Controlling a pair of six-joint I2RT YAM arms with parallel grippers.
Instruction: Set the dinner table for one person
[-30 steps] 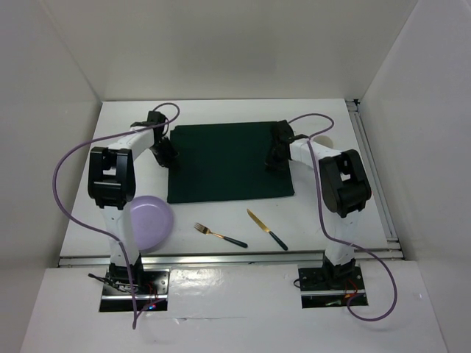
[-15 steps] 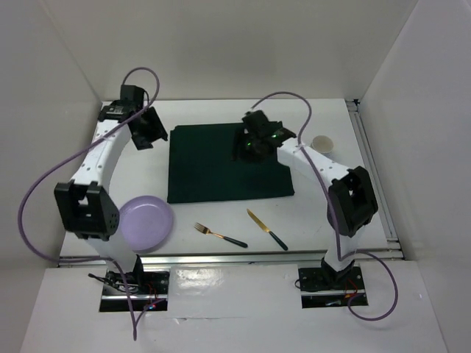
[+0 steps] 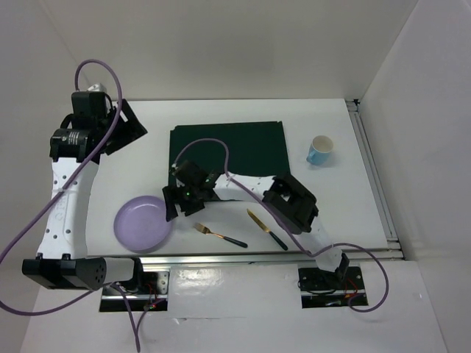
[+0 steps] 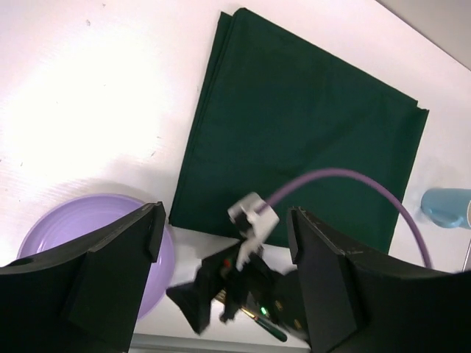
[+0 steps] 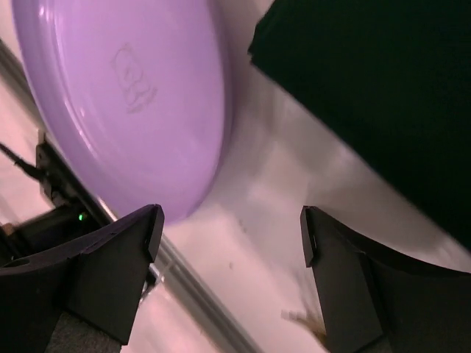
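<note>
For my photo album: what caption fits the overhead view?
Open right gripper hovers beside a round lilac plate, near a dark green rectangular cloth mat.

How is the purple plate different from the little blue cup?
The plate is purple, wide and shallow; the cup is light blue, narrow and upright. The plate lies at the near left, in front of the green mat's corner, while the cup stands to the mat's right, farther back. The plate is far bigger across than the cup. Both rest on the bare white table, off the mat.
</note>
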